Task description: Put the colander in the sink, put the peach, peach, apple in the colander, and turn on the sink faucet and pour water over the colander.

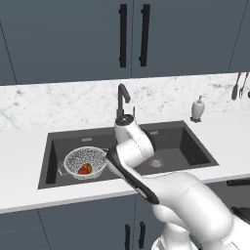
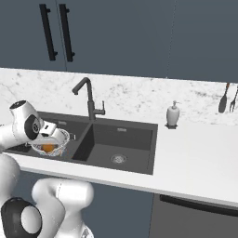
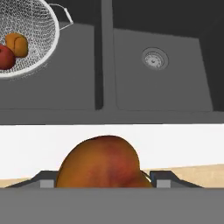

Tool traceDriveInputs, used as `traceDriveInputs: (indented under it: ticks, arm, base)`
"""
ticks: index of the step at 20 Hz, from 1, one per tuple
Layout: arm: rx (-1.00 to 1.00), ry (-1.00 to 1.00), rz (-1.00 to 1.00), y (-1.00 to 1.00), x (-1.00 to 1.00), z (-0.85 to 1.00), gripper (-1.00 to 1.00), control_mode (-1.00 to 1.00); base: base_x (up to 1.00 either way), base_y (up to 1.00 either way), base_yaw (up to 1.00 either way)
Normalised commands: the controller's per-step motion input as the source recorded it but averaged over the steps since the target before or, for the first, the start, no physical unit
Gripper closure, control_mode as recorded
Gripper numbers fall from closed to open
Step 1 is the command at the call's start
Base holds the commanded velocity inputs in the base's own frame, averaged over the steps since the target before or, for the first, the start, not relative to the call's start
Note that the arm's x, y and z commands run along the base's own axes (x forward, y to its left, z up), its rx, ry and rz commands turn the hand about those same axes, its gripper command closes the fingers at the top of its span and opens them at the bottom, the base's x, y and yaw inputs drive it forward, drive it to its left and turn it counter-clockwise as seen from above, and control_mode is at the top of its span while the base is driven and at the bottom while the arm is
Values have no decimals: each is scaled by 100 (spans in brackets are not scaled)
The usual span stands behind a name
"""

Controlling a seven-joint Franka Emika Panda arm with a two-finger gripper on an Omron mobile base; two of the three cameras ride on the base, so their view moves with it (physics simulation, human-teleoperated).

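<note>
Dark sink (image 3: 157, 94), colander (image 3: 30, 52) holding apple (image 3: 5, 57), fingers (image 3: 105, 181) gripping peach (image 3: 100, 164)

Flat, even rendered light in all three views; no visible lamp, no hard cast shadows. Sink (image 1: 172, 146) basins read dark, soft shading along inner walls. White counter (image 2: 195, 158) bright, near blown out toward 3 o'clock in right base view. Faint sheen on robot arm (image 1: 185, 200) at 5 o'clock. Slight softness and pixelation throughout. Hand view: peach (image 3: 99, 164) at 6 o'clock large, slightly soft; no edge distortion.
</note>
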Motion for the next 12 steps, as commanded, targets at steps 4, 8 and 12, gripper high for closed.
traceDriveInputs:
  ticks: [4,8,12]
  arm:
    - [13,5,0,64,75,0,100,-100]
    - [10,0,0,72,60,1,100,-100]
    - [1,0,-1,78,41,-16,100,-100]
  base:
    - [0,0,0]
    - [0,0,0]
    - [0,0,0]
